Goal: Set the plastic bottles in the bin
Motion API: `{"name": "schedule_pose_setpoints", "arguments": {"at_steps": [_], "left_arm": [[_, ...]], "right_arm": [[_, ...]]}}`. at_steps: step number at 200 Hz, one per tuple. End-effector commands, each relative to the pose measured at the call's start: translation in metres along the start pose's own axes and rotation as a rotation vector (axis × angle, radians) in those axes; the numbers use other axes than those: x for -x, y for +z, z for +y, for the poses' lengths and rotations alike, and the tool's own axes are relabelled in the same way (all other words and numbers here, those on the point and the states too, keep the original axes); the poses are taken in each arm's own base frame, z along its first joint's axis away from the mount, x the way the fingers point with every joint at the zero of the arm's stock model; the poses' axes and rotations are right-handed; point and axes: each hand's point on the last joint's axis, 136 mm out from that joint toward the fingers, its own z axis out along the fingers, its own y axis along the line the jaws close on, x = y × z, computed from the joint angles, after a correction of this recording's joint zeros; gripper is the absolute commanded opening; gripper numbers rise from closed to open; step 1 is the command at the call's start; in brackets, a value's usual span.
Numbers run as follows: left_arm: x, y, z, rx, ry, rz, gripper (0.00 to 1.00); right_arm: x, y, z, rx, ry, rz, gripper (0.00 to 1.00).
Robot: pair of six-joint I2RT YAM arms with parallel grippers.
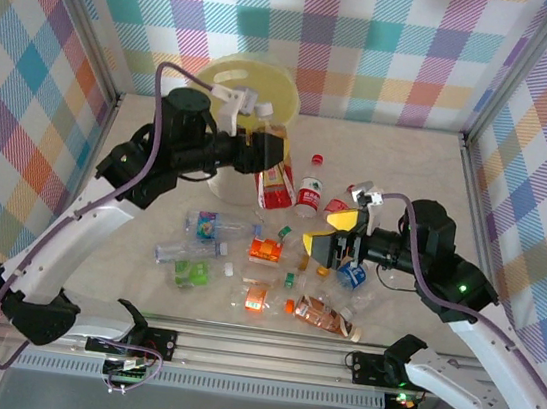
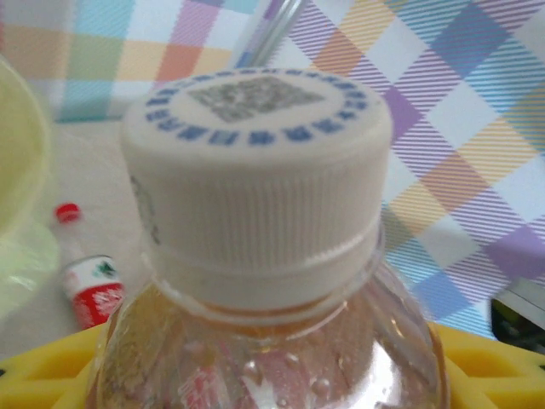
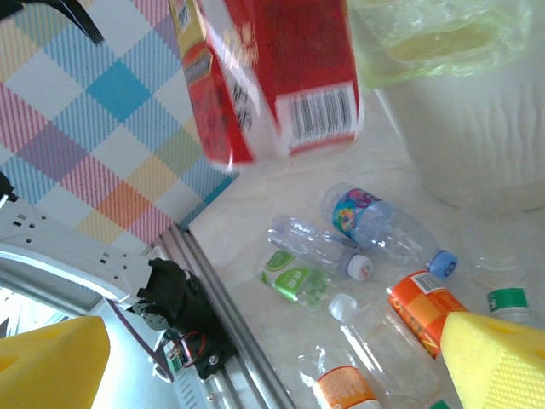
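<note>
My left gripper (image 1: 270, 159) is shut on a clear bottle (image 1: 277, 180) with a red label and a white cap (image 2: 255, 170), held in the air by the right side of the pale yellow bin (image 1: 238, 77). Its yellow fingers (image 2: 47, 371) show under the bottle's shoulders. My right gripper (image 1: 331, 232) stands open above the table with nothing between its yellow fingers (image 3: 502, 362). Below it lie several bottles: a blue-labelled one (image 3: 383, 223), a clear one (image 3: 315, 243), a green-labelled one (image 3: 298, 277) and an orange-labelled one (image 3: 424, 302).
A small red-capped bottle (image 1: 309, 191) lies on its side to the right of the bin. More bottles lie toward the front, among them a brownish one (image 1: 324, 317). The bin's white wall (image 3: 477, 145) carries a yellow-green liner. Checked walls enclose the table, and a metal rail (image 1: 255, 348) runs along the front.
</note>
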Motion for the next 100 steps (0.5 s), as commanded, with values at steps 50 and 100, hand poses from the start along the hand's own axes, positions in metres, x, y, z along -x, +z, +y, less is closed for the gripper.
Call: {"name": "schedule_pose_setpoints", "arguments": {"at_steps": [50, 100], "left_arm": [[0.078, 0.001, 0.054, 0.254, 0.117, -0.136, 0.56], [0.11, 0.018, 0.104, 0.326, 0.084, -0.151, 0.56]], "right_arm": [[0.001, -0.003, -0.011, -0.08, 0.012, -0.003, 1.0], [0.002, -0.002, -0.014, -0.097, 0.019, 0.009, 1.0]]}}
